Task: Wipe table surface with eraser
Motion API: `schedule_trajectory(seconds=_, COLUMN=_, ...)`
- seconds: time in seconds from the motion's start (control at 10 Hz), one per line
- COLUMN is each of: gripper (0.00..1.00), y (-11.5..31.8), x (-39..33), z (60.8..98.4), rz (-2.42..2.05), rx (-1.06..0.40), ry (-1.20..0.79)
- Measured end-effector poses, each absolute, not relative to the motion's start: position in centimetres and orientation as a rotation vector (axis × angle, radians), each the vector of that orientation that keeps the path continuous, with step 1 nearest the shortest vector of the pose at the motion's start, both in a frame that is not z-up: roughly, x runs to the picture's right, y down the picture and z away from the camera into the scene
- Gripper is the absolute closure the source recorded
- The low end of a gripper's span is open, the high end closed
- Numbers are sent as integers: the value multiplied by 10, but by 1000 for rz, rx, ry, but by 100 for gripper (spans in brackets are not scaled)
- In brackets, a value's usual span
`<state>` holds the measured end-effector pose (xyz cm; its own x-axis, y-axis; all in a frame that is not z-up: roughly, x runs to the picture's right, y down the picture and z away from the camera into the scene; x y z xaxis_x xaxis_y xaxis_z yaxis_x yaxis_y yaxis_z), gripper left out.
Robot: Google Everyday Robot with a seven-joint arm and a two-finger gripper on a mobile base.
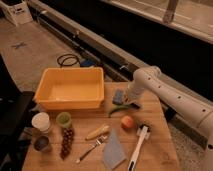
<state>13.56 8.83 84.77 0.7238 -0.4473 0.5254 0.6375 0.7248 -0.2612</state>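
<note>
The wooden table surface [156, 131] fills the lower half of the camera view. My white arm comes in from the right and bends down to the table's far middle. Its gripper [132, 102] is held above the wood, just right of the blue sponge [118, 96]. It is shut, with nothing to be seen in it.
A yellow tub [70, 89] stands at the back left. A green pepper [120, 109] and an orange fruit [128, 122] lie close in front of the gripper. A white-handled brush [138, 148], grey cloth [114, 151], fork [92, 148], grapes [66, 142] and cups [41, 121] fill the front.
</note>
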Motion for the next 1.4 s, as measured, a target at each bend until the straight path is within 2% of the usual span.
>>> schedule_trajectory(seconds=0.3, gripper=100, y=110, x=166, z=844, rz=-578, rx=-552, ry=-386)
schedule_trajectory(seconds=0.7, gripper=100, y=115, x=214, z=865, rz=-505, rx=-618, ry=-277)
schedule_trajectory(seconds=1.0, gripper=100, y=96, x=235, z=890, rz=-444, rx=-595, ry=-241)
schedule_trajectory(seconds=1.4, gripper=100, y=62, x=212, z=912, rz=-452, rx=-480, ry=-251)
